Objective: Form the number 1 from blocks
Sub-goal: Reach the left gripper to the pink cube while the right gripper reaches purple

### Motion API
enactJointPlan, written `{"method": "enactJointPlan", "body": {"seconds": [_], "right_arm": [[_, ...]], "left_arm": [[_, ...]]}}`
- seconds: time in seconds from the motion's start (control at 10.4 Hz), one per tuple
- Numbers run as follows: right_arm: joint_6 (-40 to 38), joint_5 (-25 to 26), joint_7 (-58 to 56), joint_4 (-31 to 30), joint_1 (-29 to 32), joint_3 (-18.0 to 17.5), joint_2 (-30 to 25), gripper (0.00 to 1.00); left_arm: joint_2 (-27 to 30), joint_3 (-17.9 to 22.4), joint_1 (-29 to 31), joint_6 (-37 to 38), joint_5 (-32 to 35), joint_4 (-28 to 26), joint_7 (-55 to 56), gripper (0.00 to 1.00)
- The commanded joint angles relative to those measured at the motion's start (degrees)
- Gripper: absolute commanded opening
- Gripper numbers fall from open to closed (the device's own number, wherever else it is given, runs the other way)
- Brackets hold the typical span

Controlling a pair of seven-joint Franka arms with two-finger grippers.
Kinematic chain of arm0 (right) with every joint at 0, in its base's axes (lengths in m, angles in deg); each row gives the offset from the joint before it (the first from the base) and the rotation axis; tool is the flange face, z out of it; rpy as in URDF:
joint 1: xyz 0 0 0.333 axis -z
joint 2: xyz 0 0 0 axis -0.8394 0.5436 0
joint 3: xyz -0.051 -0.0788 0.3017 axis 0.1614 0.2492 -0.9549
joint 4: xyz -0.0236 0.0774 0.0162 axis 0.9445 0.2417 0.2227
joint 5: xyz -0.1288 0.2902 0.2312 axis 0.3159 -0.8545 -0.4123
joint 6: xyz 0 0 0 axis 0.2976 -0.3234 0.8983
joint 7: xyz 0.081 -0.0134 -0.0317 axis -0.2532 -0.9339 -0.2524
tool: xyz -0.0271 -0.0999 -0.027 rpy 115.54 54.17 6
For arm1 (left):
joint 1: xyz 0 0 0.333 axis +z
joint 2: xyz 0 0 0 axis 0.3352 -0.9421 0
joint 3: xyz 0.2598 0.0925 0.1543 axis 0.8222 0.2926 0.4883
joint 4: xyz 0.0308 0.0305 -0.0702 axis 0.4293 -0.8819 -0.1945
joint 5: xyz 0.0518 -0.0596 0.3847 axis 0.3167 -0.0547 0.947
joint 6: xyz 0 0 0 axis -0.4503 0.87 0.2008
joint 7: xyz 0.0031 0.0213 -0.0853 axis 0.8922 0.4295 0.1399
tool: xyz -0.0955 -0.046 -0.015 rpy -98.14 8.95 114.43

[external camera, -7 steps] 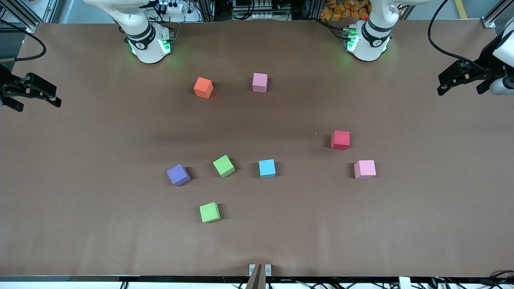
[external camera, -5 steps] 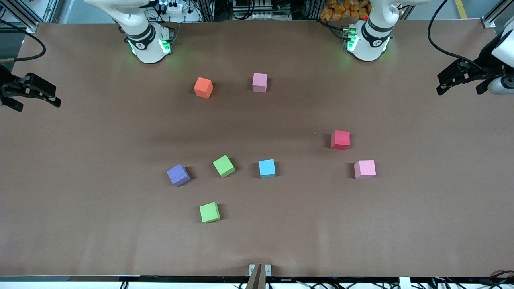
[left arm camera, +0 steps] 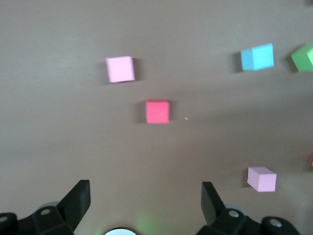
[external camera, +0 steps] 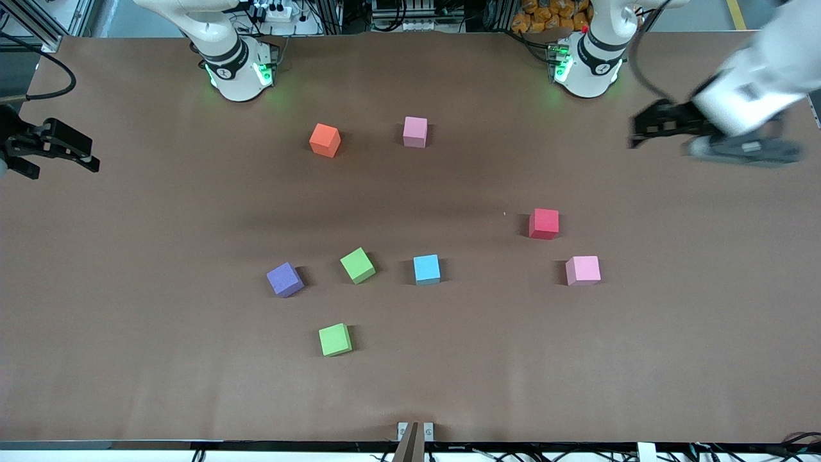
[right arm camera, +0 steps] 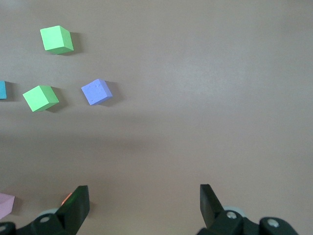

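Observation:
Eight foam blocks lie scattered on the brown table. An orange block [external camera: 324,140] and a pink block [external camera: 415,131] lie nearest the robot bases. A red block [external camera: 544,223] and a second pink block [external camera: 583,270] lie toward the left arm's end. The light blue block [external camera: 426,269], a green block [external camera: 357,265] and the purple block [external camera: 285,279] form a loose row, and the other green block [external camera: 335,339] is nearest the front camera. My left gripper [external camera: 641,131] [left arm camera: 145,196] hangs open and empty over bare table. My right gripper [external camera: 61,160] [right arm camera: 143,196] waits open at the right arm's end.
The table [external camera: 160,359] is covered in plain brown paper. A small metal bracket [external camera: 415,431] sits at its edge nearest the front camera. Both robot bases [external camera: 237,70] stand along the edge farthest from that camera.
My left arm has swung in from the table's end toward the red and pink blocks. The right gripper has barely shifted. No block has moved.

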Motion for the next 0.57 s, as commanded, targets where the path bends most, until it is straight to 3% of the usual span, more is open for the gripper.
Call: {"method": "enactJointPlan", "body": {"seconds": [0.0,0.19,0.48], "right_arm": [[0.2,0.8,-0.4,0.2,-0.2,-0.2,1.8,1.00],[1.8,0.1,-0.4,0.2,-0.4,-0.3,6.2,1.00],[10.2,0.2,-0.3,0.3,-6.5,-0.2,15.4,1.00]], "left_arm": [[-0.3,-12.3,-1.8,-10.7,-0.1,-8.8,16.5,1.00],[-5.6,-21.3,-3.9,-16.5,0.0,-10.3,26.9,1.00],[-14.6,-22.5,-15.0,-25.9,3.9,-12.0,37.5,1.00]]}}
